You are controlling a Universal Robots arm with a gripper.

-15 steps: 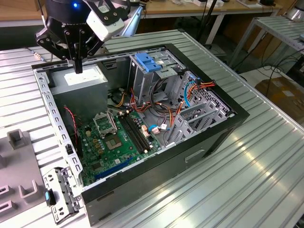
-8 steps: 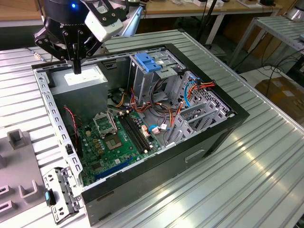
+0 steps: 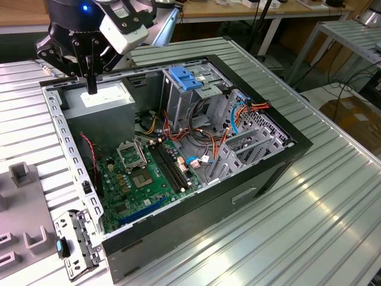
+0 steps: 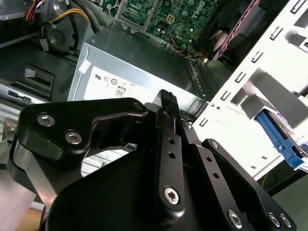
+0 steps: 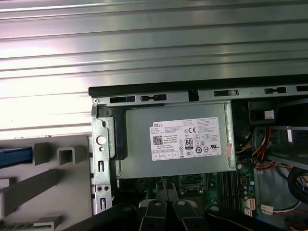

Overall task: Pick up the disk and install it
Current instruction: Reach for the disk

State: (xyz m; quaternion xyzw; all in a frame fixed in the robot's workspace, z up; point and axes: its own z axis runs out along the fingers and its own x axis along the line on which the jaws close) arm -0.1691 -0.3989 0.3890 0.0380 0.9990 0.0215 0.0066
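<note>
Claw (image 3: 91, 88) is noted drawn together, holding nothing, above the power-supply box (image 3: 104, 95). Disk (image 4: 284, 143) is seen outside the case wall (image 4: 226, 130), well apart, beside a grey fixture (image 4: 260, 91). A sound pickup is judged to require the claw parted and squared across the blue rails.

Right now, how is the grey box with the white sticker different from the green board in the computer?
The grey box is smooth plain metal with a white sticker; the green board is crowded with tiny parts and slots. The box is a thick block; the board is a thin flat sheet. Both sit inside the open computer case.
</note>
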